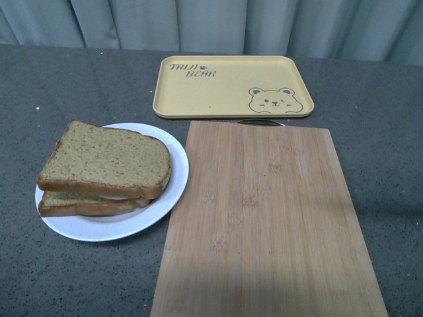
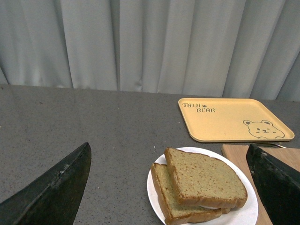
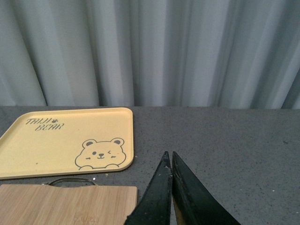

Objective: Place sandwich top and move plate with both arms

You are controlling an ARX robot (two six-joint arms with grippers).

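Grey curtains hang behind a dark speckled table (image 1: 66, 86). The sandwich top (image 1: 109, 160) lies on a lower slice (image 1: 79, 205), a little askew, with a sliver of white showing between them. Both sit on the white plate (image 1: 173, 191) at near left. The plate's right rim is just beside the bamboo cutting board (image 1: 264, 224), perhaps touching it. The yellow bear tray (image 1: 231, 86) lies beyond the board.

My left pincer (image 2: 168, 147) is spread wide, empty, facing the plate. My right pincer (image 3: 169, 153) is pressed together on nothing, off to the right near the tray.

I judge the bread light, soft and free to slide, and the plate stiff, smooth and likely slippery. I would pinch the bare rim at opposite sides, left and right, and keep it level.
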